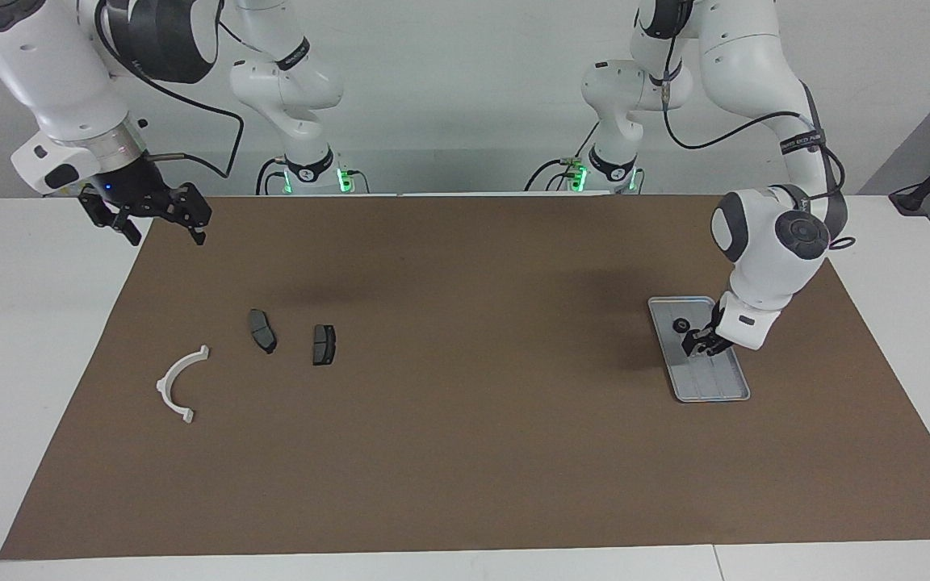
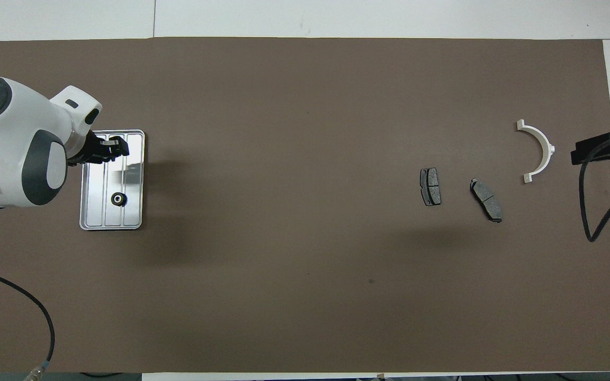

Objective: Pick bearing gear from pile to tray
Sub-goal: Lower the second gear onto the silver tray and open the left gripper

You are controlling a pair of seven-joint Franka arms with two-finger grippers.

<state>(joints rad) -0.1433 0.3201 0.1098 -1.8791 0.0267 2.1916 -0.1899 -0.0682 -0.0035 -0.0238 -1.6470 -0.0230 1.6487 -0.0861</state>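
White walls back a white bench (image 1: 21, 339) laid with a brown mat (image 1: 465, 452), where you see both arms mid-task. Your left gripper (image 1: 699, 345) hangs low over the tray (image 1: 711, 391), its fingers partly open; whether a small part sits between them cannot be told. The tray lies at the left arm's end of the bench, its long axis running away from the robots. One gear (image 2: 118, 199), black and round, already rests inside the tray, in the half nearer the robots, just beside the left gripper's fingertips in the facing view and apart from them in the overhead view (image 2: 117, 148).

Your right gripper (image 1: 160, 227) waits over the mat's edge at the right arm's end, fingers spread wide and holding nothing.

What remains of the pile lies toward that same end: two brake pads (image 1: 261, 330) (image 1: 324, 344) side by side but not touching, and a half-ring (image 1: 181, 382) farther from the robots than the pads. No loose gear shows among them.

By the look of it, the coming move turns on one fact: the left gripper is already above the tray's open floor, farther from the robots than the resting gear, so a release there should clear it. The right arm is the nearer one to the pile.
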